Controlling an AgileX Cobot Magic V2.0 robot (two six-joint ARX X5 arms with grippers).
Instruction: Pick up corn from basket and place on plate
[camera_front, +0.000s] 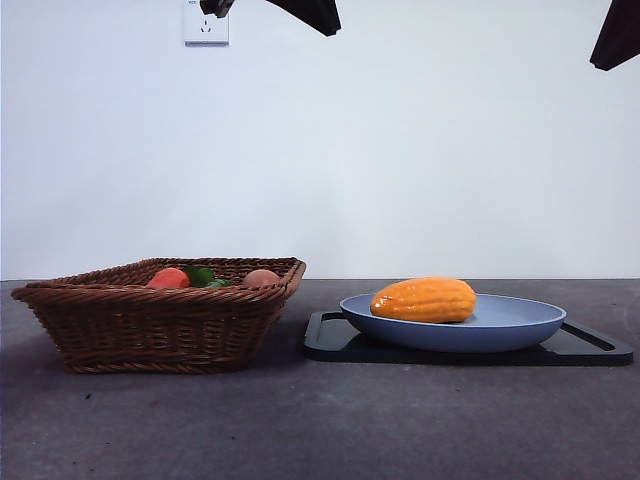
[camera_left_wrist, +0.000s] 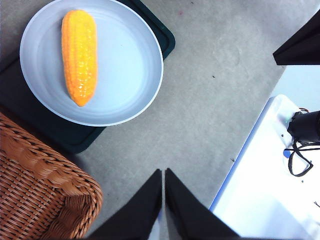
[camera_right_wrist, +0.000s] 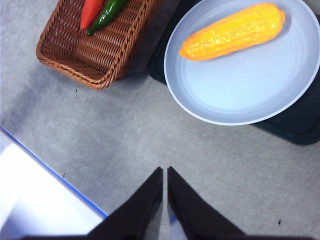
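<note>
The orange-yellow corn (camera_front: 425, 299) lies on the light-blue plate (camera_front: 520, 325), toward its left side; I also see the corn (camera_left_wrist: 79, 54) (camera_right_wrist: 234, 31) from both wrists. The plate (camera_left_wrist: 135, 70) (camera_right_wrist: 240, 90) sits on a flat black tray. The brown wicker basket (camera_front: 160, 320) (camera_left_wrist: 35, 195) (camera_right_wrist: 95, 50) stands left of the plate. My left gripper (camera_left_wrist: 163, 172) hangs high above the table, shut and empty. My right gripper (camera_right_wrist: 164, 170) is also raised, shut and empty. In the front view both arms show only as dark tips at the top edge.
The black tray (camera_front: 590, 345) lies under the plate. Inside the basket sit a red-orange fruit (camera_front: 168, 279), a green pepper (camera_front: 200, 275) and a pale pinkish ball (camera_front: 261, 277). A red pepper (camera_right_wrist: 91, 12) lies next to the green one. A white table edge (camera_left_wrist: 260, 200) borders the grey surface.
</note>
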